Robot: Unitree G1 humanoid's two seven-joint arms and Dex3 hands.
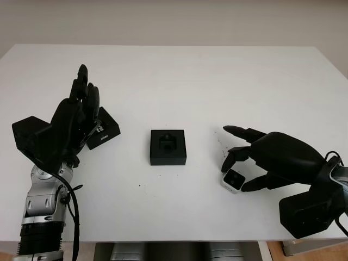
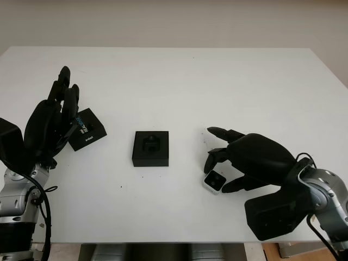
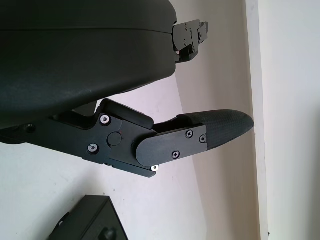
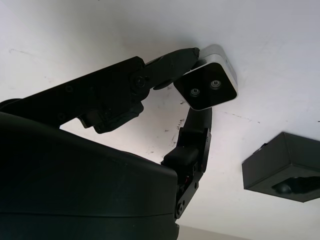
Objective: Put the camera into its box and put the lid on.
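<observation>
The box [image 1: 168, 147] sits open near the middle of the white table [image 1: 179, 76], a black square tray with a moulded hollow in its top, and I place everything else from it.

The camera [image 1: 234, 180] lies to the right of the box and a little nearer to me, well apart from it. It is a small block with a silver-white shell and a black glossy face. That face points up and toward me, tilted rather than flat; in my right wrist view two small round lenses sit side by side on it. Which way its long axis runs I cannot tell, since it looks close to square.

My right hand [image 1: 246, 160] is curled around the camera, one finger [image 4: 170, 62] touching its upper edge and another finger [image 4: 197, 132] against its lower edge, so I have it pinched between them on the table.

The lid [image 1: 103, 130] lies to the left of the box, apart from it, a flat black square turned at an angle. It carries small white lettering along one edge, too small for me to read.

My left hand [image 1: 76, 117] is open, raised above the table just left of the lid, overlapping its near corner in the head views.

Bare table lies between the camera and the box.
</observation>
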